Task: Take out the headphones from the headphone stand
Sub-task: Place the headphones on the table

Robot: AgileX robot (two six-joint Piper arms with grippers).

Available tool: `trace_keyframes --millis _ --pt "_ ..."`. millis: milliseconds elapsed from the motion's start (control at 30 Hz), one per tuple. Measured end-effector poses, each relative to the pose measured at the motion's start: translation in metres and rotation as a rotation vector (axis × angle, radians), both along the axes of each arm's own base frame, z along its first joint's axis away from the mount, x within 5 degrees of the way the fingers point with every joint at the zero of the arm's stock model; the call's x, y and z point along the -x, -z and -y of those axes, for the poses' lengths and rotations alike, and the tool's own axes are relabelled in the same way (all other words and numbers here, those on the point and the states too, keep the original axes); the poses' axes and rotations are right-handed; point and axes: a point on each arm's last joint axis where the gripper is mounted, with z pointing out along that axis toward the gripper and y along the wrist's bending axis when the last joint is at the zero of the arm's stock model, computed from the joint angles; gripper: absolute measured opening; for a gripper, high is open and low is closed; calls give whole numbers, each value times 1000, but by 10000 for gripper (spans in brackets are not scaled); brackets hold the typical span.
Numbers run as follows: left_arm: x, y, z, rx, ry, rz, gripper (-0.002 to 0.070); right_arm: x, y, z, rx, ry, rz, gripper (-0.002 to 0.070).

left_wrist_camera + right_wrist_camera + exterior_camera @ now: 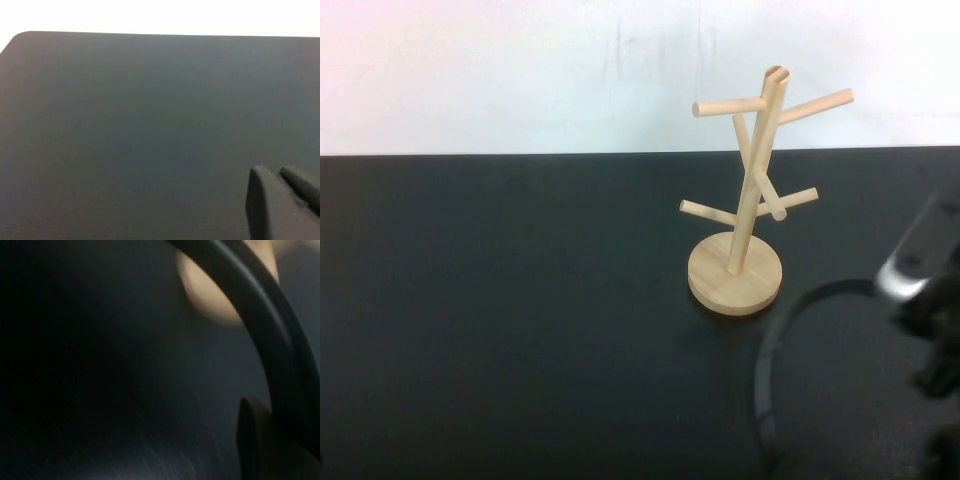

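The headphone stand [737, 232] stands upright on the black table [520, 320], its pegs bare. The headphones [767, 380] are off it, on the near right side of the stand's round base, their thin arched headband curving low over the table close to that base. The right gripper [930, 300] is at the headband's far end from the stand, to the right of the base; in the right wrist view the headband [260, 320] runs straight into the gripper, which appears clenched on it. The left gripper [285, 200] hovers over bare table with the stand out of its view; I cannot tell how its claw stands.
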Motion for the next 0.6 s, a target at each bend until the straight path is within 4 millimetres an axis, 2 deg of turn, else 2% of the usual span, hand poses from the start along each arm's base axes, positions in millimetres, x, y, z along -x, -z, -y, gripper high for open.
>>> trace_keyframes --millis 67,200,600 --pt "0 0 0 0 0 0 2 -9 6 19 32 152 -41 -6" --pt "0 0 0 0 0 0 2 -26 22 33 -11 247 -78 -6" --pt "0 0 0 0 0 0 2 -93 79 27 66 216 -177 -6"
